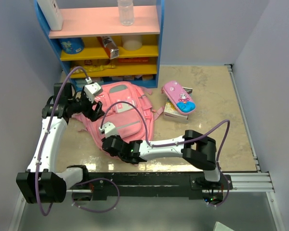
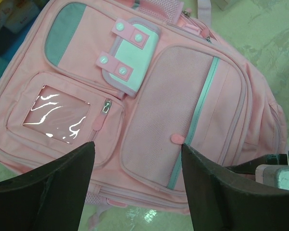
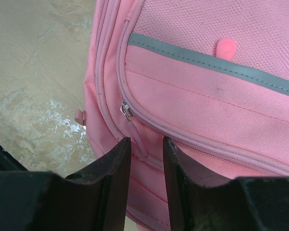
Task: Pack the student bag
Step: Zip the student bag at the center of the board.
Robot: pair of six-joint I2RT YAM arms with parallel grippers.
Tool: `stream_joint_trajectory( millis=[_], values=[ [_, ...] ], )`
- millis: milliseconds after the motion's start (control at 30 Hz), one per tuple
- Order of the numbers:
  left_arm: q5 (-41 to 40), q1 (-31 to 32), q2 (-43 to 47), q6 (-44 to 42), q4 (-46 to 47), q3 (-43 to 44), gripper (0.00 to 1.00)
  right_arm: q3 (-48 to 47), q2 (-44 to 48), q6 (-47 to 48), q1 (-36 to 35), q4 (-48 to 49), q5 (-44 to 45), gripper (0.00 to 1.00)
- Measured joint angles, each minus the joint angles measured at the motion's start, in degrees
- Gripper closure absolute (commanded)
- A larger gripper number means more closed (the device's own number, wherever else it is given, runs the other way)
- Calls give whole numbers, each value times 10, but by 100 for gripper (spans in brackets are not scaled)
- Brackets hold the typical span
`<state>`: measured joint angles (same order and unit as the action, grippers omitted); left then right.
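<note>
The pink student bag [image 1: 127, 108] lies flat on the table, front pockets up. My left gripper [image 1: 94, 109] hovers over its left side, open and empty; in the left wrist view [image 2: 138, 154] the wide-open jaws frame the mesh front pocket [image 2: 168, 120] and a pink zip tab [image 2: 177, 139]. My right gripper [image 1: 111, 144] is at the bag's near corner. In the right wrist view [image 3: 147, 144] its jaws stand narrowly open on either side of a pink zip pull [image 3: 137, 137], not clamped on it. The zip slider [image 3: 125, 111] sits just above.
A blue and yellow shelf [image 1: 111, 43] with boxes and a bottle [image 1: 125, 12] stands behind the bag. A small pink pencil case [image 1: 179, 96] lies on a book [image 1: 172, 112] to the right. The table [image 1: 216, 139] has a rail along its near edge.
</note>
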<state>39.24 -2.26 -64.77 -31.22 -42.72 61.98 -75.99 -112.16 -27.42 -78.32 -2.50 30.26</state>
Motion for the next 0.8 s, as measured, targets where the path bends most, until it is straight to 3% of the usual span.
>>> stream_joint_trajectory(
  millis=[333,500,600,800],
  values=[
    [1,-3,4,1,3,0,23,-38,-32,-1,-1,-10,-4,71],
    [2,-3,4,0,3,0,24,-57,-51,-2,-1,-19,-4,85],
    [2,-3,4,0,4,0,24,-57,-51,-4,-1,-23,-3,99],
    [2,-3,5,-16,7,-13,24,-40,-31,-11,-3,-27,2,100]
  ],
)
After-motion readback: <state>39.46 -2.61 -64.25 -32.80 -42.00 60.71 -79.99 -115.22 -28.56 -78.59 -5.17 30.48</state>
